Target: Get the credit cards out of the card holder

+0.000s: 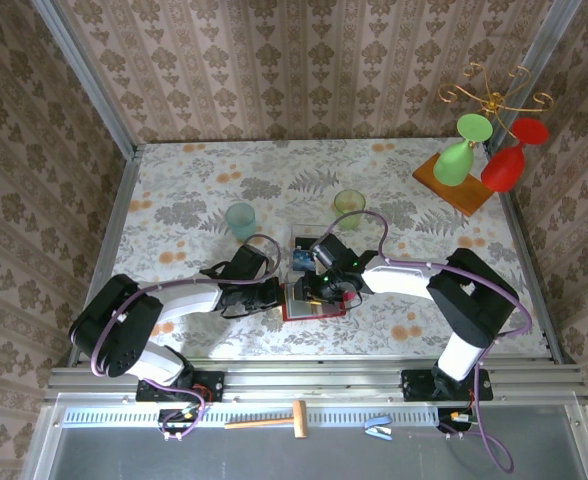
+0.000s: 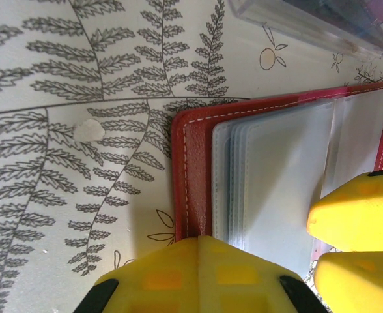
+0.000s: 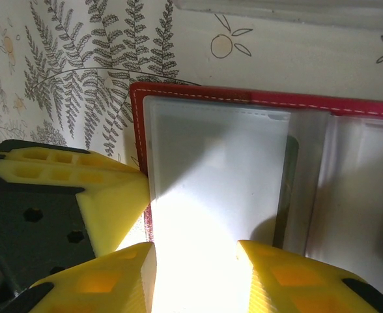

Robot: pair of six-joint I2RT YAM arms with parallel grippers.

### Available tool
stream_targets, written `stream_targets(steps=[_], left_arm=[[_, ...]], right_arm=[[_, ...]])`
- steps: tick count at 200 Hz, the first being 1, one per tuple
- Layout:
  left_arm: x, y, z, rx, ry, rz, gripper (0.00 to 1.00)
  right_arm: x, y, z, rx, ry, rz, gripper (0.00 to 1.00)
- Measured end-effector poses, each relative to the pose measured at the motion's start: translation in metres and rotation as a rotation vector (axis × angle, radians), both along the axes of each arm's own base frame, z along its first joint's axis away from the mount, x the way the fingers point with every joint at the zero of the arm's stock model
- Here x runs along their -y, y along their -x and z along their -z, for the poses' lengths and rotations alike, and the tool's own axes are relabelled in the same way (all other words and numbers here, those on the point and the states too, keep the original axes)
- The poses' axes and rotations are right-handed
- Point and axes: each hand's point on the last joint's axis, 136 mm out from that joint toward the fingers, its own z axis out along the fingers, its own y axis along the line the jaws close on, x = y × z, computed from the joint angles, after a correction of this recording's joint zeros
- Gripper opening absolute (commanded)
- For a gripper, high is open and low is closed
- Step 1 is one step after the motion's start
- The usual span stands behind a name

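Observation:
The red card holder lies open on the table, its grey sleeve pages facing up inside the red border. My left gripper is shut, and its joined tips press on the holder's left red edge. My right gripper is open, with both fingertips over the top sleeve page. A dark narrow stripe shows through a sleeve near the fold; I cannot tell if it is a card. In the top view the two grippers meet over the holder, left and right.
A clear plastic box with something blue inside sits just beyond the holder, its edge close by. Two small cups stand farther back. A wooden board with green and red glasses is at the back right.

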Motion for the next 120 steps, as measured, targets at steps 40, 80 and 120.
stream_targets(steps=[40, 80, 120], left_arm=[[-0.0001, -0.0002, 0.0001, 0.001, -0.001, -0.001, 0.07], [-0.0003, -0.0004, 0.0002, 0.002, -0.002, -0.002, 0.07], [-0.0005, -0.0005, 0.0003, 0.002, -0.003, -0.002, 0.07]], right_arm=[[0.0021, 0.0012, 0.0022, -0.009, 0.014, 0.002, 0.4], [0.0034, 0.001, 0.0026, -0.009, 0.024, 0.005, 0.4], [0.0058, 0.0008, 0.0038, -0.009, 0.039, 0.007, 0.4]])
